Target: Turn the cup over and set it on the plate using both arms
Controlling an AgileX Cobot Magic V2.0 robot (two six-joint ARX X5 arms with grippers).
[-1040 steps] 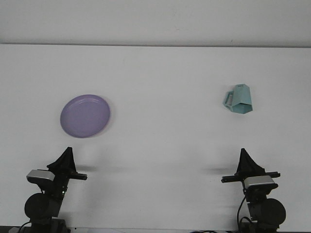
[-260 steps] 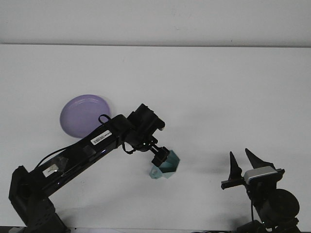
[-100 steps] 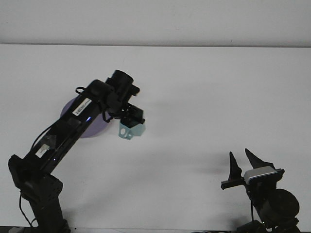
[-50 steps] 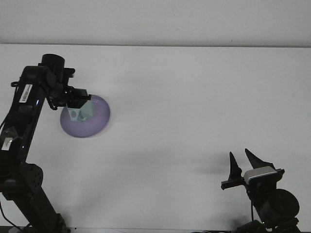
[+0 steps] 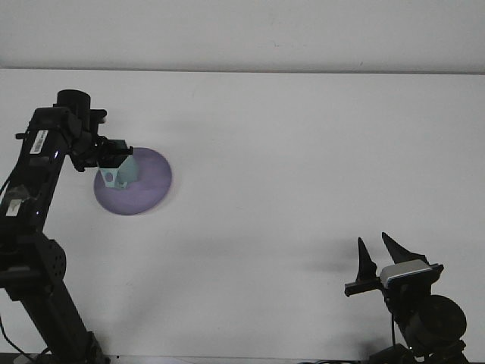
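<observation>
Since half a second ago we see our left gripper shifted slightly left, clamped on the pale teal faceted cup over the round lavender plate's left part, our right gripper parked near the table's front edge, prongs parted.

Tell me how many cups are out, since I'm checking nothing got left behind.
1. The only cup is pale green, held by the left gripper over the left part of the purple plate. None shows elsewhere on the table.
</observation>
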